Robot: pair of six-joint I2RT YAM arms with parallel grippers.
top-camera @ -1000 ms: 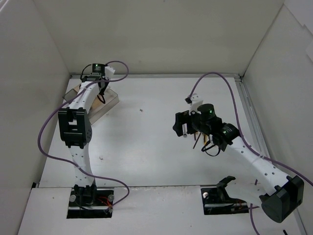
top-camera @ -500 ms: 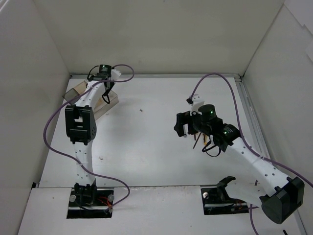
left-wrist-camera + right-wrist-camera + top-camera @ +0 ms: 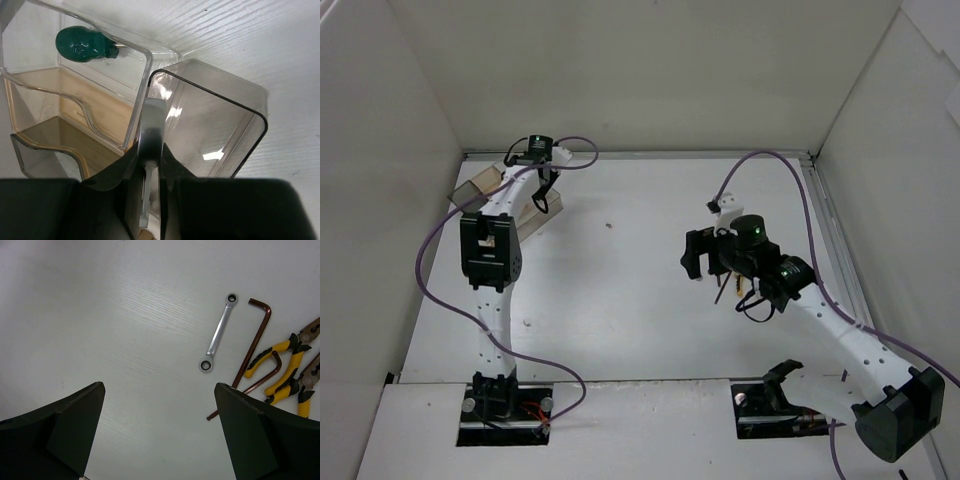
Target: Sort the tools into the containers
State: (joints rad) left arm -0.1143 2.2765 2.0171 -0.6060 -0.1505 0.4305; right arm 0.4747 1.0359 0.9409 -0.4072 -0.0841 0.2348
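Wrench (image 3: pixel 151 125), flat and silver, pinched tight in left pincer (image 3: pixel 150 152), pointing straight ahead over smoky box (image 3: pixel 210 125) just below. Right pincer (image 3: pixel 160 430) wide open, holding nothing; ring wrench (image 3: pixel 218 332) ahead and to its right, lying lengthways away, close beside brown bent keys (image 3: pixel 253 337).

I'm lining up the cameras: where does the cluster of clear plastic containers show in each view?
Top external: the containers sit at upper left, near the back wall.
Left wrist: they fill the left and middle.
Right wrist: not in it.
Shared landmark: the left gripper, over the containers and shut on a silver wrench.
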